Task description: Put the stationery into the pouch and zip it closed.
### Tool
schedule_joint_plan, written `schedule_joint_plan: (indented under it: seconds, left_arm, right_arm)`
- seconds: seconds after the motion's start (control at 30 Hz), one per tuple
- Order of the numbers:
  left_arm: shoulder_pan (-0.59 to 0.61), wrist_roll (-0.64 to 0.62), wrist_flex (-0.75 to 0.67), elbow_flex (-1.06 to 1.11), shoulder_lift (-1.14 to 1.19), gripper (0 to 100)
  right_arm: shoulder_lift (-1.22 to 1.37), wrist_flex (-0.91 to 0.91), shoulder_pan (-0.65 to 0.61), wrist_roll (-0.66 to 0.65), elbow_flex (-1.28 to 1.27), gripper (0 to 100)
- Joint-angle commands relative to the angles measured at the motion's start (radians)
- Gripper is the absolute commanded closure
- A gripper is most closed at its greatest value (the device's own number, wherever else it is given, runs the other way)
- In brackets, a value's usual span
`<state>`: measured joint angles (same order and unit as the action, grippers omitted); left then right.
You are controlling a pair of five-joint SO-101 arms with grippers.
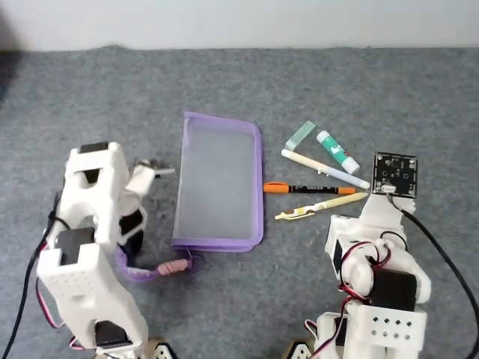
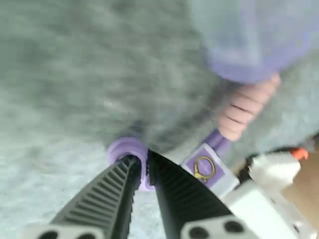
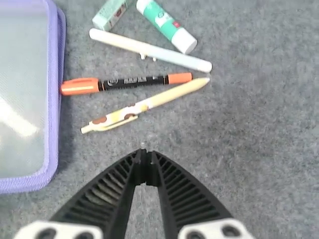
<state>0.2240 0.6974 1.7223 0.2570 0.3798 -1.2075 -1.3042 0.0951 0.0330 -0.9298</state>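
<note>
purple strap [image 2: 122, 148] of the pouch [image 1: 218, 179] is pinched in my left gripper [image 2: 142, 162], jaws nearly together, just off the pouch's near corner. my right gripper [image 3: 145, 158] is closed on nothing, near the yellow pen [image 3: 149, 103]. one pouch, flat, translucent, purple-edged. beside it lie five pieces: yellow pen, white pen [image 3: 149, 50], marker [image 3: 127, 82], glue tube [image 3: 164, 25], mint pack [image 3: 109, 15].

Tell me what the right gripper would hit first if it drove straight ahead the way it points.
Most likely the yellow pen, lying crosswise just ahead of the shut right gripper; the orange marker sits behind it. Height above the mat is unclear.
</note>
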Motion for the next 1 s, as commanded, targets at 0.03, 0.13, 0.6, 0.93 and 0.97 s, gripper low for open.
schedule_joint_plan:
  seconds: [0.03,0.13,0.6,0.93,0.97]
  left_arm:
    - [-0.078,0.080,0.023,0.122,-0.124,99]
    - [-0.150,0.081,-0.009,0.205,-0.170,99]
    - [-0.233,-0.055,-0.028,0.366,-0.684,84]
    - [-0.233,-0.267,0.003,0.369,-0.991,74]
    - [-0.233,-0.282,0.008,0.369,-1.010,74]
  right_arm:
    - [-0.002,0.054,0.004,0.026,0.049,99.0]
    - [-0.001,0.045,-0.028,0.104,0.049,99.0]
    - [0.217,0.031,-0.364,0.330,0.094,98.7]
    - [0.478,-0.151,-0.624,0.446,0.304,98.7]
    - [0.504,-0.174,-0.638,0.456,0.321,98.7]
